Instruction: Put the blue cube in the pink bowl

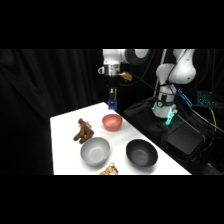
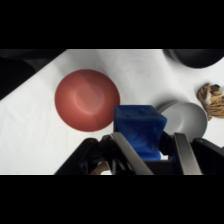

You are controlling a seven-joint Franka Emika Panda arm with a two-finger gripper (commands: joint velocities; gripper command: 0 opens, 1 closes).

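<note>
From the side camera I see the gripper (image 1: pixel 112 101) hanging above the far edge of the white table (image 1: pixel 65 135), with the blue cube (image 1: pixel 112 104) at its tip, clear of the tabletop. The pink bowl (image 1: pixel 112 121) sits just in front of and below it. Nearer the camera than the pink bowl are the grey bowl (image 1: pixel 95 150) and the black bowl (image 1: pixel 141 153); a brown figure (image 1: pixel 83 131) lies to the pink bowl's left. A tan object (image 1: pixel 109 170) in front of the grey bowl is cut by the lower edge, and I can't identify it. The arm's middle runs out of the top.

On the wrist camera, the jaws are closed onto the blue cube (image 2: pixel 139 130), one finger (image 2: pixel 131 153) on each side, partly covering its lower half. The pink bowl (image 2: pixel 87 100) lies below, just left of the cube and not under it. The grey bowl (image 2: pixel 189 119) is partly hidden behind the cube, the black bowl (image 2: pixel 197 56) is cropped at the top, and a brown-tan object (image 2: pixel 212 99) is cropped at the right.
</note>
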